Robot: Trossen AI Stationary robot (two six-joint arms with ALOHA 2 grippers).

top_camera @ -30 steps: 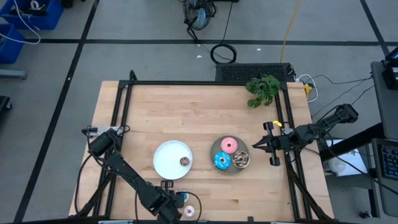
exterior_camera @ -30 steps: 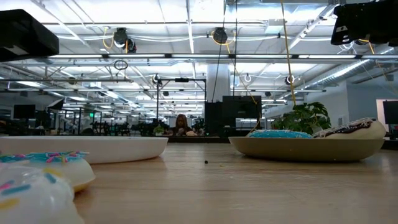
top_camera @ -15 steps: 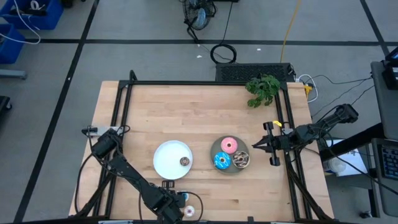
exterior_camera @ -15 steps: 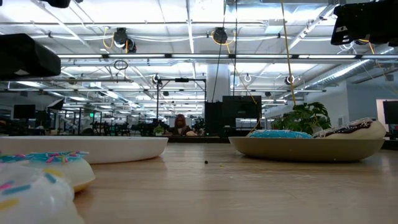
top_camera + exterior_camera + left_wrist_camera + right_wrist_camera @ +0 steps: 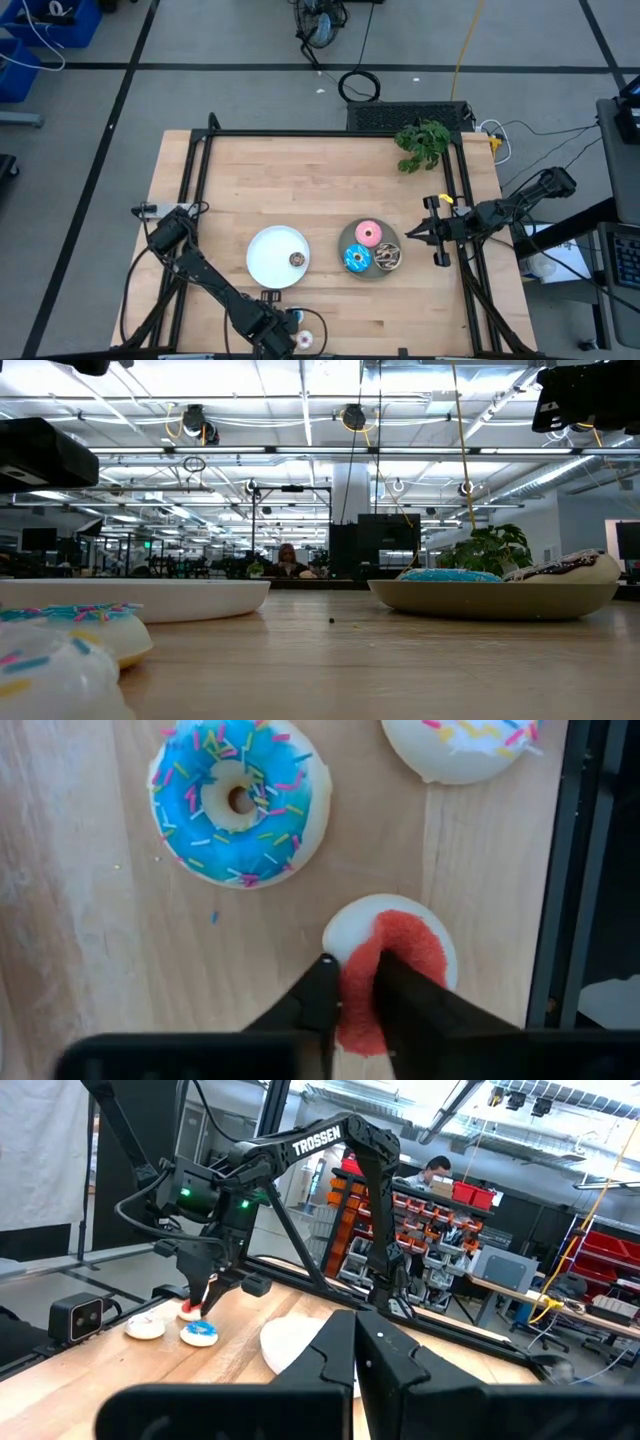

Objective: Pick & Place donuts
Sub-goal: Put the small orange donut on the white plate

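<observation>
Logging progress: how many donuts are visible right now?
7: pink, blue, dark brown on the grey plate; tiny brown on the white plate; small blue, whitish, and red-orange in the left pincer, at the near edge of the table. None seems hidden.

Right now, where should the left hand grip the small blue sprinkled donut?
Probably best to pinch its ring wall, one finger in the hole and one outside, coming straight down: the blue donut lies flat on the table, hole up. The left hand is shut on the red-orange donut beside it.
</observation>
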